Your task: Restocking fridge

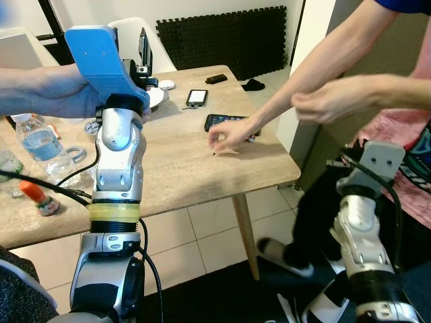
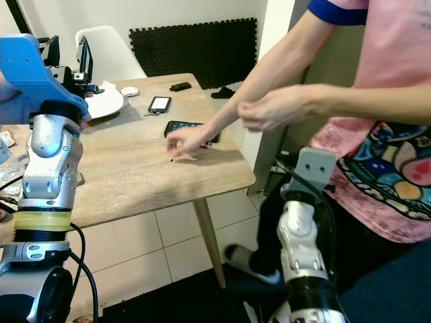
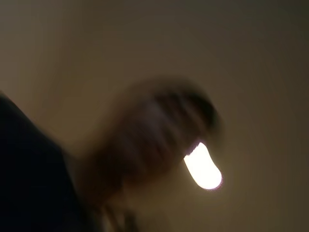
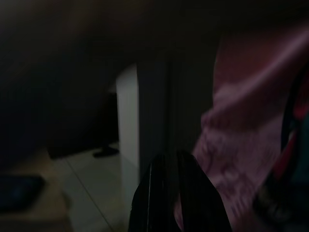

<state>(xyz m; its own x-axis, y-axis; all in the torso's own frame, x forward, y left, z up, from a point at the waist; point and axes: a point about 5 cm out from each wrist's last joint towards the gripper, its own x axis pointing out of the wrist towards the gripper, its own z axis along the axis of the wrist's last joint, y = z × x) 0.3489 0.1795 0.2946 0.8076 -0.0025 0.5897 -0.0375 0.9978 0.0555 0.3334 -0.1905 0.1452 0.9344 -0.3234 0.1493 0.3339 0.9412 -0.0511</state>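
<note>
The left arm (image 1: 118,168) stands upright before a wooden table (image 1: 175,168), its blue wrist housing (image 1: 101,60) gripped from the left by a person's hand (image 1: 57,91); whether the left gripper is wide or narrow cannot be told, and its wrist view is a blur of a dark shape and a bright ceiling light (image 3: 203,166). The right arm (image 1: 367,229) rises at the lower right beside a second person in a pink shirt (image 2: 384,175). The right gripper (image 4: 176,193) shows in its wrist view as two black fingers close together with only a narrow gap, holding nothing, pointing toward the pink shirt and a white wall edge (image 4: 126,125). That person reaches one hand (image 1: 229,136) down to the table top, touching it just beside a dark phone (image 1: 225,121), while the other hand (image 1: 323,101) is raised above the table's corner. A second phone (image 1: 196,97) with a light screen lies farther back, near a white plate (image 1: 156,97). At the table's left end stand a water bottle (image 1: 42,142) and a small bottle with an orange cap (image 1: 37,196), the only stock in sight; no fridge can be made out. A white chair (image 1: 138,37) and black foam mats (image 1: 222,37) stand against the far wall.
</note>
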